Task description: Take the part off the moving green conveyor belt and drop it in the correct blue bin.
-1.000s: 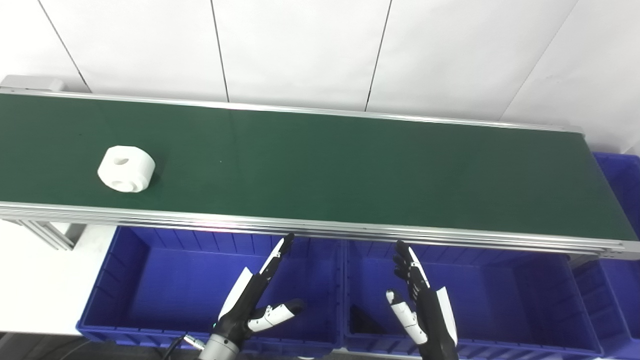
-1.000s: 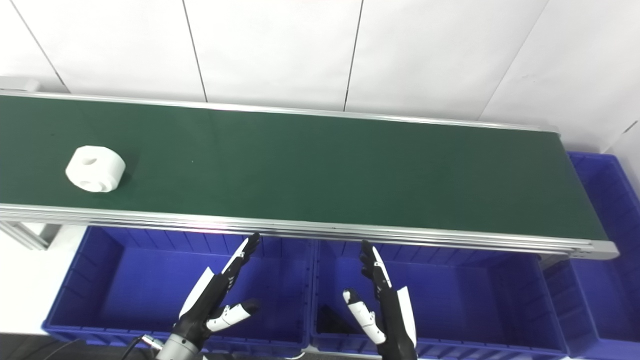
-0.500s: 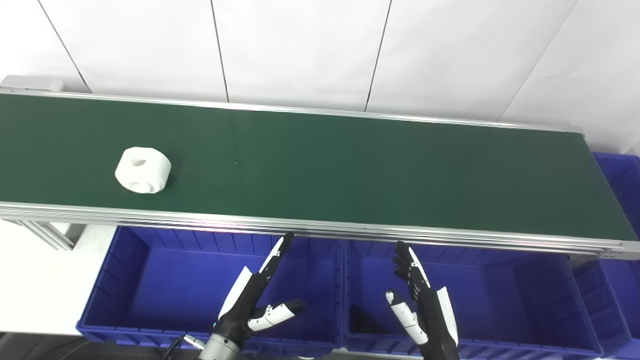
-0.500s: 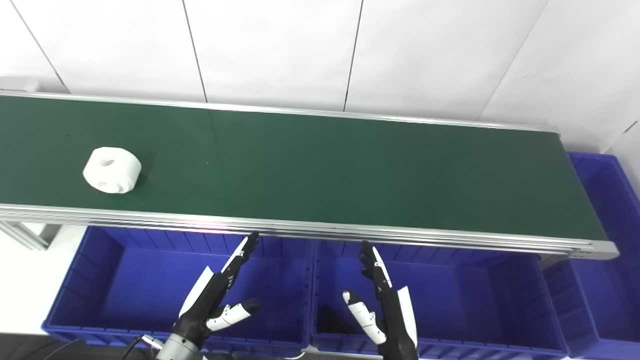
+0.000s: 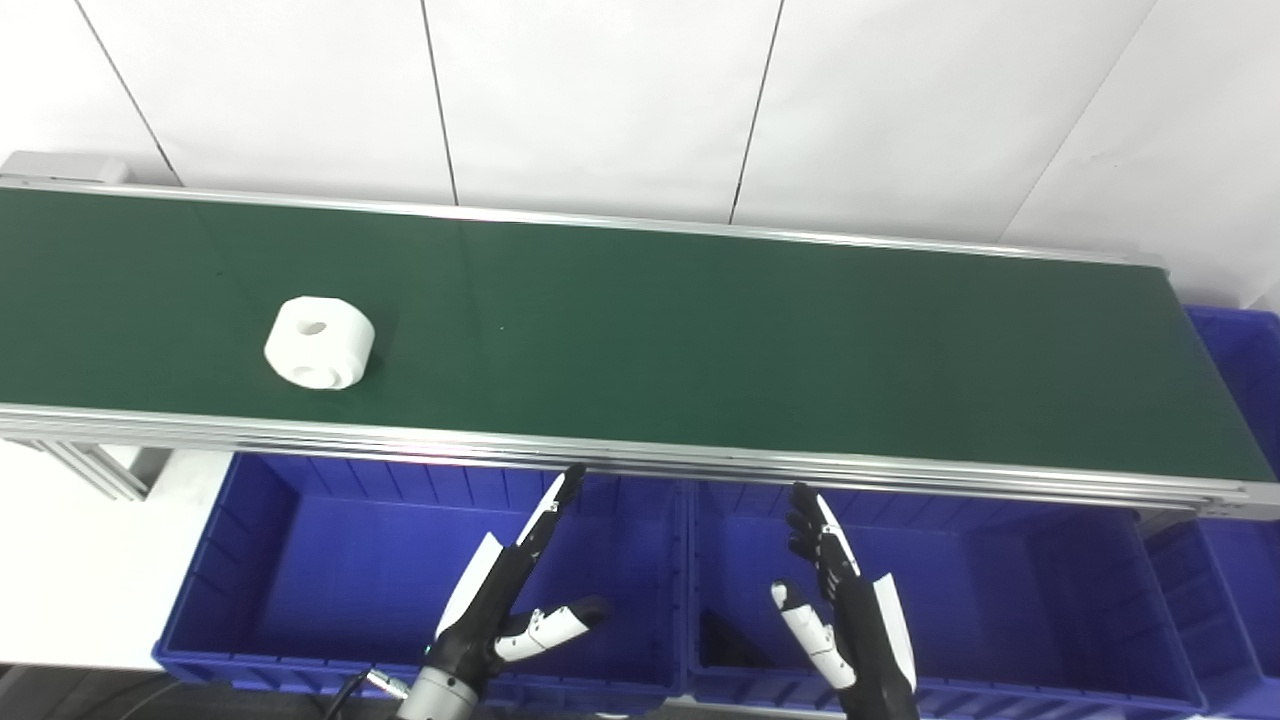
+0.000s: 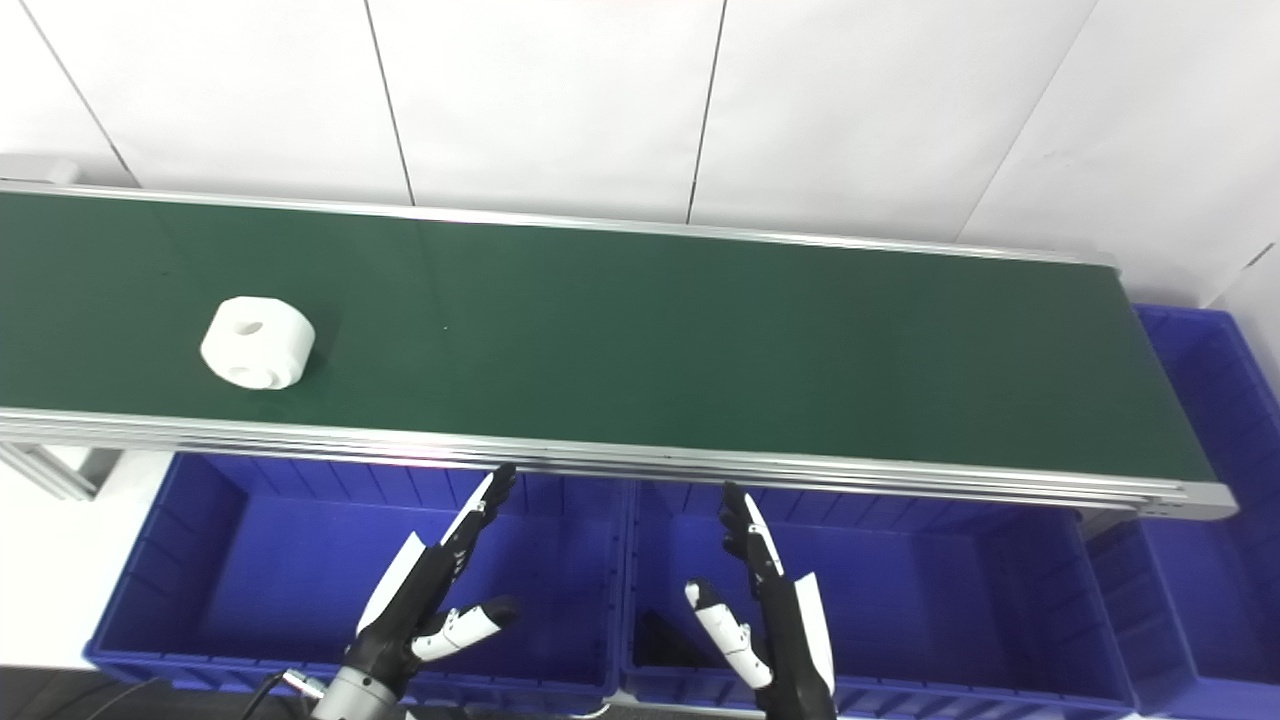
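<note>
White part (image 5: 320,343) lies on the belt (image 5: 700,340); left hand (image 5: 505,610) and right hand (image 5: 850,625) spread, empty.

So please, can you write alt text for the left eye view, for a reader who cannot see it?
A white part with a hole lies on the left of a green belt. Below the belt, the open left hand and open right hand hover over two blue bins, holding nothing.
</note>
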Motion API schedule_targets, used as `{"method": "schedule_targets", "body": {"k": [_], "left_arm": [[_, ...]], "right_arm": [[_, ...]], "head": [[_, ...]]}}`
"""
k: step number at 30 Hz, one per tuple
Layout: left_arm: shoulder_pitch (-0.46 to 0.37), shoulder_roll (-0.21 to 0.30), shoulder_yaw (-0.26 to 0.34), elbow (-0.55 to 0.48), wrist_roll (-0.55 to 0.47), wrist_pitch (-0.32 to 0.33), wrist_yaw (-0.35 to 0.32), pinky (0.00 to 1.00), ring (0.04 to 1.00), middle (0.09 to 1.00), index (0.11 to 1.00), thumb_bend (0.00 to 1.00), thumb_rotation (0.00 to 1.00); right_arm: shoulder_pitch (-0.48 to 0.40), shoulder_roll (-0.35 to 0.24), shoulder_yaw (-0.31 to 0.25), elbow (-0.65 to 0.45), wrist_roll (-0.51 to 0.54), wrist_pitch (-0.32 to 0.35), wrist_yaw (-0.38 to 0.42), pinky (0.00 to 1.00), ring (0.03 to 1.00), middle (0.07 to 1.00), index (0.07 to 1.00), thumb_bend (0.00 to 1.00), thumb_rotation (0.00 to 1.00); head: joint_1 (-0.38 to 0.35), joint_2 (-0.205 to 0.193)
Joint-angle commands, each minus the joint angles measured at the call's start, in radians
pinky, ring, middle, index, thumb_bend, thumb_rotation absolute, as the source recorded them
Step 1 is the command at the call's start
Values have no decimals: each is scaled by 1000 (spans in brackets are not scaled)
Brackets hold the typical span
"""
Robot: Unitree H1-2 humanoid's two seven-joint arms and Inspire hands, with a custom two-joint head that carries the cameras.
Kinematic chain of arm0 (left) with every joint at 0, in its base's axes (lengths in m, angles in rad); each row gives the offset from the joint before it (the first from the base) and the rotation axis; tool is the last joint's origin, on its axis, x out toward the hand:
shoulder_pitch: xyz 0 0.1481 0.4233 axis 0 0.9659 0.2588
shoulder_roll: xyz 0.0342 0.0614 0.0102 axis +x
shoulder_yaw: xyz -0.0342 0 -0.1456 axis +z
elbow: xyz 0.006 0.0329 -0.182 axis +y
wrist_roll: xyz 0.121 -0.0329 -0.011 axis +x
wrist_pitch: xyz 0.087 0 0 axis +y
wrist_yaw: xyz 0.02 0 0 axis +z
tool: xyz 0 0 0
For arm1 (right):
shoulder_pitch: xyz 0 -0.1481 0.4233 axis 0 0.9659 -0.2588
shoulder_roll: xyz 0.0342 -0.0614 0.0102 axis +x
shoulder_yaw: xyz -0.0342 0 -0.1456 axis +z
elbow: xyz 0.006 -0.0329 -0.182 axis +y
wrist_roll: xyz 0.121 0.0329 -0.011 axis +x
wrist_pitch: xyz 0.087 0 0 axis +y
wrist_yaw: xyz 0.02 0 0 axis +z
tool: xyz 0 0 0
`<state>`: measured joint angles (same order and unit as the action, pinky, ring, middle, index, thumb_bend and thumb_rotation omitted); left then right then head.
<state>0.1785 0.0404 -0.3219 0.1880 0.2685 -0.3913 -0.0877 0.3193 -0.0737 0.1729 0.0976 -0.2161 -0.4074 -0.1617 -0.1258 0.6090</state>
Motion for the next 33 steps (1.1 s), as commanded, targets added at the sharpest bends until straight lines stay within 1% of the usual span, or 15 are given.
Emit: {"method": "schedule_targets", "body": {"k": [1,9,22,30,32,33], "left_arm": [[-13,-9,-1,-21,0,-41,12,1000,1000,1000,1000,781,844],[-15,-9,0,-19,-3,-40,10,1000,1000,1000,1000,776,837],[-14,-8,1,-20,-2,-39,10,1000,1000,1000,1000,775,839],[-17,-8,1,-17,0,-44,13,1000,1000,1000,1000,767,832],[-17,-8,1,-17,1,-44,13,1000,1000,1000,1000,765,834],[-18,-8,1,-14,1,-44,13,1000,1000,1000,1000,766,834]], "right_arm": [[-6,2,-3,-17,-4,-61,-2,874,920,942,955,734,878],[-5,6,-7,-20,-9,-58,0,880,924,944,956,745,885],[-8,3,-4,-14,2,-62,0,881,924,945,957,732,872],[-9,5,-6,-12,2,-61,0,884,927,946,958,749,874],[-9,6,-7,-10,-3,-60,-2,882,925,945,958,749,876],[-10,5,-7,-8,-2,-61,-1,883,925,944,958,749,875]], "head": [[1,0],[0,0],[-2,-1],[-1,-3],[0,-7],[12,-19]]}}
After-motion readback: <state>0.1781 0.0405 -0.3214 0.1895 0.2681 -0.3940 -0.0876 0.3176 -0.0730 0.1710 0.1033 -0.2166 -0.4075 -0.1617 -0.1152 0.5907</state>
